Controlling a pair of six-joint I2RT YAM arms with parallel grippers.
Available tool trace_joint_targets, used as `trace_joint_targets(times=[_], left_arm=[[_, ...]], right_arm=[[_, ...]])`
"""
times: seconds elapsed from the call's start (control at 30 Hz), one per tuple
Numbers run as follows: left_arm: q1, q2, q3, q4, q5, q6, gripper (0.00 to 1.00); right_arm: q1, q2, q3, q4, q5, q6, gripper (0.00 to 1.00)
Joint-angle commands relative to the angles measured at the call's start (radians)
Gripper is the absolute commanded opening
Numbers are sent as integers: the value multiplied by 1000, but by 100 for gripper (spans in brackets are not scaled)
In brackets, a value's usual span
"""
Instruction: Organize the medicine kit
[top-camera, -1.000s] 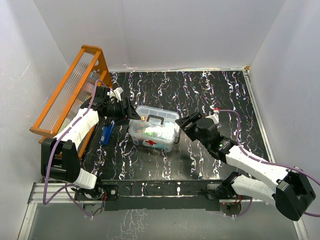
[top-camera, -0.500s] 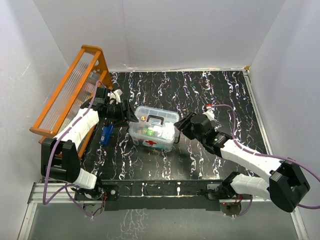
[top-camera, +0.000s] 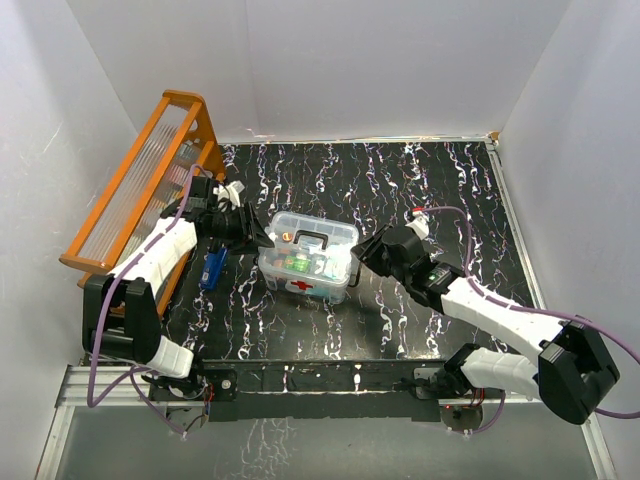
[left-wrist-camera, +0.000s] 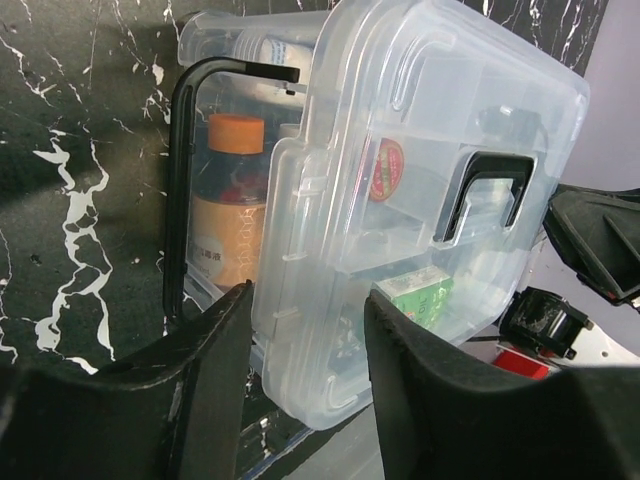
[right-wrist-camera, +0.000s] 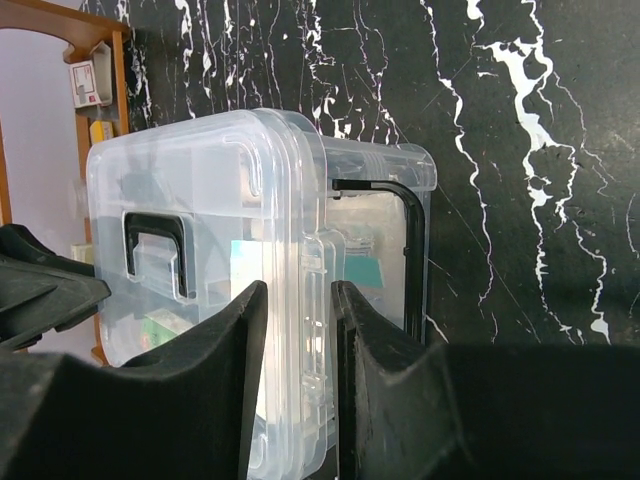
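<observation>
- medicine kit (top-camera: 305, 262) sits mid-worktop (top-camera: 430, 180), lid (left-wrist-camera: 400, 120) on.
- right gripper (right-wrist-camera: 298, 350) pinches the lid's end; left gripper (left-wrist-camera: 305, 370) straddles the other end, grip unclear.
- Seat both grips squarely before you lift.

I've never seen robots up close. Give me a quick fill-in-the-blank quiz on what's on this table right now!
1. The medicine kit bears a ___ cross on its side.
2. The bottle inside it has an ___ cap.
3. The handle on the lid is coloured ___.
4. The left gripper and right gripper flank the kit, one at each ___.
Missing words: red; orange; black; end.
</observation>
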Motion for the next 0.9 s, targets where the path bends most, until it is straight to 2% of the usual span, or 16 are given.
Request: trace_joint_targets(times=[0.0,0.17,0.3,0.53,0.73,0.87], left_arm=[[-7,3,-50,-6,65,-23,38],[-13,2,-120,89,158,-81,30],[-21,8,-127,92,159,-82,27],[-27,27,-118,96,119,-82,26],[-27,30,-44,38,34,-45,35],[-27,28,1,8,18,-16,52]], right_arm=[[-11,36,36,-37,3,-59,25],[-48,65,45,-25,-38,-114,22],[-65,80,48,6,-71,-158,21],[-115,97,62,11,-139,-213,19],[-166,53,78,10,-195,-251,24],[-200,13,92,13,-238,-262,33]])
